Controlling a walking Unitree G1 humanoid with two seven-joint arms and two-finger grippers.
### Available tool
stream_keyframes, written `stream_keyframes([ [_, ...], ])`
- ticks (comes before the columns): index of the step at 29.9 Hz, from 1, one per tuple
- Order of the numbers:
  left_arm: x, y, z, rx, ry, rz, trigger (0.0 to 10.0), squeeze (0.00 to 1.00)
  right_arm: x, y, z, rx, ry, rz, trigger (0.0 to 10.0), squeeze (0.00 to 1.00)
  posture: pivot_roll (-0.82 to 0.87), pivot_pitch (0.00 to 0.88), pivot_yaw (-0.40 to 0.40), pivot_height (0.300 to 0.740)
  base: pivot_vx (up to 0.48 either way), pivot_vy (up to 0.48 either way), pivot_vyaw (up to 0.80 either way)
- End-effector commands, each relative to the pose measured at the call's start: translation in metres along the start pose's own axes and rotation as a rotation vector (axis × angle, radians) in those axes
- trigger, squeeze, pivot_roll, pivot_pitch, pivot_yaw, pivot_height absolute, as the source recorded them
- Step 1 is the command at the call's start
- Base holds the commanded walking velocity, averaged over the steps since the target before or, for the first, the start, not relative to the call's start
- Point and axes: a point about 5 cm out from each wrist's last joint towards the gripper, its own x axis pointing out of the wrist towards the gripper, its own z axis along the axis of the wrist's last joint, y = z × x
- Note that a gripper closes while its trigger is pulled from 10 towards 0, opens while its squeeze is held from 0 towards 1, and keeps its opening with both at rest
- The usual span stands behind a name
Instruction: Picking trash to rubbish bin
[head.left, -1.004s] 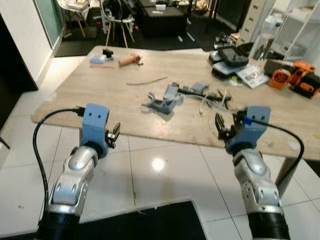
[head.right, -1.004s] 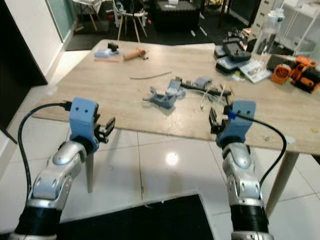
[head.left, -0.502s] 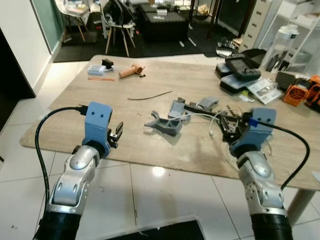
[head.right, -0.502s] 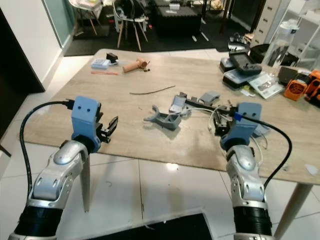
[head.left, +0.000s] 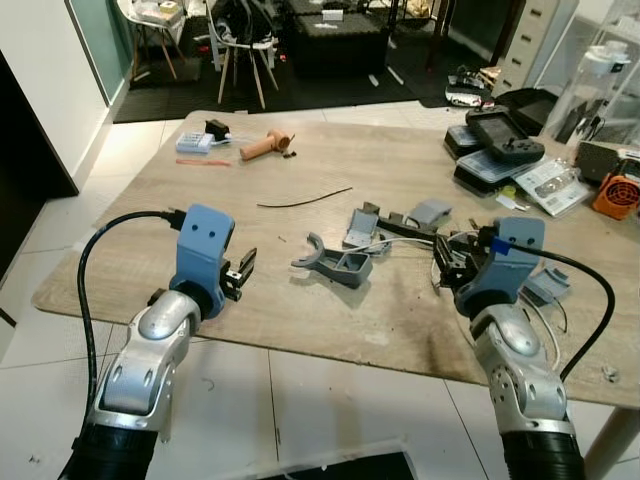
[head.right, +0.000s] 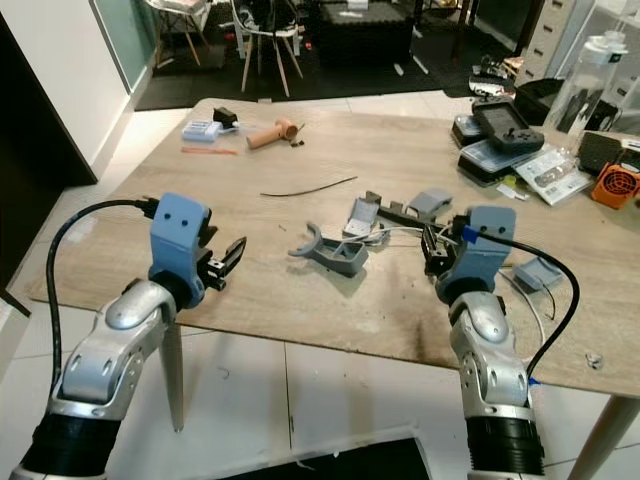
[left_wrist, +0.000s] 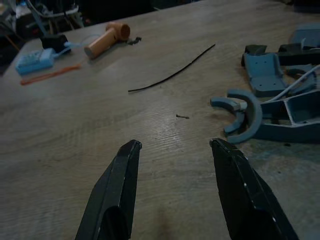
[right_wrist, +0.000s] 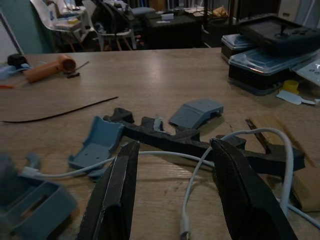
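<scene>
Wooden table (head.left: 300, 170), dark room behind. Grey plastic scraps (head.left: 338, 267) at centre, white cable (right_wrist: 200, 165) tangled among them. Left pincer (left_wrist: 172, 155) released at 8 o'clock; right pincer (right_wrist: 172, 150) released over cable, 4 o'clock. Black strip (head.left: 305, 198) at 11 o'clock.

No text can be read — the printed white sheet (head.left: 553, 186) at far right is perhaps lettered, too blurred.
</scene>
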Motion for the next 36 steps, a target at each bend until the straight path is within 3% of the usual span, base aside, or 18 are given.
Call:
stream_keyframes([
  [1, -0.002, -0.001, 0.000, 0.027, 0.015, -0.027, 10.0, 0.00, -0.004, 0.003, -0.004, 0.023, 0.031, 0.015, 10.0, 0.00, 0.03, 0.121, 0.046, 0.740, 0.000, 0.000, 0.00],
  [4, -0.003, -0.004, 0.004, 0.044, 0.006, -0.078, 10.0, 0.00, -0.005, 0.003, -0.004, 0.010, 0.055, 0.005, 10.0, 0.00, 0.03, 0.133, 0.050, 0.740, 0.000, 0.000, 0.00],
  [5, -0.004, -0.006, 0.005, 0.049, 0.002, -0.107, 10.0, 0.00, -0.005, 0.003, -0.006, -0.060, 0.077, 0.004, 10.0, 0.00, 0.03, 0.140, 0.054, 0.740, 0.000, 0.000, 0.00],
  [9, -0.005, -0.009, 0.008, 0.054, -0.005, -0.148, 10.0, 0.00, -0.006, 0.000, -0.008, -0.126, 0.109, -0.017, 10.0, 0.00, 0.03, 0.143, 0.056, 0.740, 0.000, 0.000, 0.00],
  [10, -0.005, -0.011, 0.011, 0.062, -0.013, -0.172, 10.0, 0.00, -0.006, -0.003, -0.008, -0.131, 0.117, -0.038, 10.0, 0.54, 0.03, 0.151, 0.058, 0.740, 0.000, 0.000, 0.00],
  [11, -0.005, -0.012, 0.013, 0.066, -0.017, -0.186, 10.0, 0.00, -0.006, -0.007, -0.007, -0.122, 0.120, -0.060, 10.0, 1.00, 0.03, 0.156, 0.061, 0.740, 0.000, 0.000, 0.00],
  [23, -0.006, -0.016, 0.018, 0.073, -0.017, -0.228, 10.0, 0.00, -0.004, -0.015, -0.004, -0.107, 0.138, -0.043, 10.0, 1.00, 0.03, 0.181, 0.075, 0.740, 0.000, 0.000, 0.00],
  [28, -0.005, -0.014, 0.024, 0.069, -0.033, -0.218, 10.0, 0.00, 0.007, -0.018, 0.004, -0.143, 0.115, 0.061, 10.0, 1.00, 0.03, 0.196, 0.074, 0.740, 0.000, 0.000, 0.00],
  [34, -0.005, -0.014, 0.026, 0.054, -0.039, -0.210, 10.0, 0.00, 0.018, -0.026, 0.020, -0.141, 0.060, 0.037, 10.0, 1.00, 0.03, 0.200, 0.070, 0.740, 0.000, 0.000, 0.00],
  [35, -0.005, -0.014, 0.026, 0.052, -0.039, -0.211, 10.0, 0.00, 0.023, -0.028, 0.034, -0.103, -0.021, 0.041, 10.0, 0.00, 0.04, 0.201, 0.072, 0.740, 0.000, 0.000, 0.00],
  [36, -0.005, -0.014, 0.026, 0.052, -0.039, -0.211, 10.0, 0.00, 0.023, -0.028, 0.034, -0.103, -0.021, 0.041, 10.0, 0.00, 0.04, 0.201, 0.072, 0.740, 0.000, 0.000, 0.00],
])
